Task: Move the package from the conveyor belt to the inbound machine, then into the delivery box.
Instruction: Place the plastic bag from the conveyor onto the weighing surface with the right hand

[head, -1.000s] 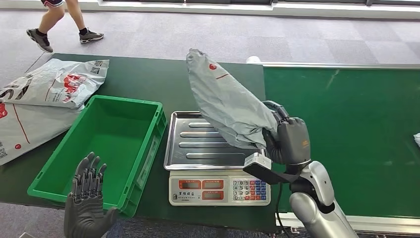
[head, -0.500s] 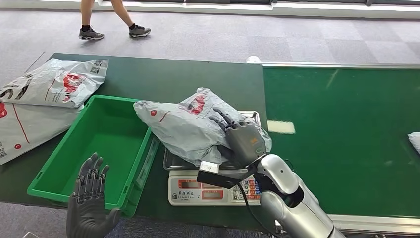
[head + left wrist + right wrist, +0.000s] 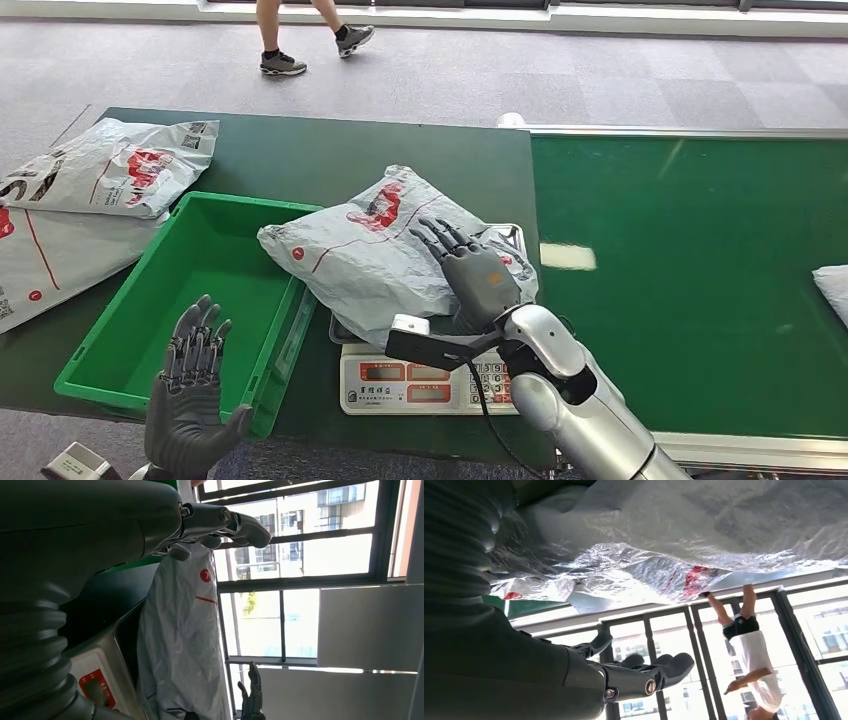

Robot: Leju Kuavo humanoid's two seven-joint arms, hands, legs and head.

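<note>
Head view: package (image 3: pixel 385 255) sprawls across the scale (image 3: pixel 440 375), overhanging the bin (image 3: pixel 120 330) rim. Right hand (image 3: pixel 472 275) lies spread on top, left hand (image 3: pixel 190 400) open, empty. It could slide off, unweighed.

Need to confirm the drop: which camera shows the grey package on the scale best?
Head view: the grey package lies whole across the scale, one end over the green bin. Left wrist view shows it edge-on; right wrist view, a close crinkled patch.
</note>
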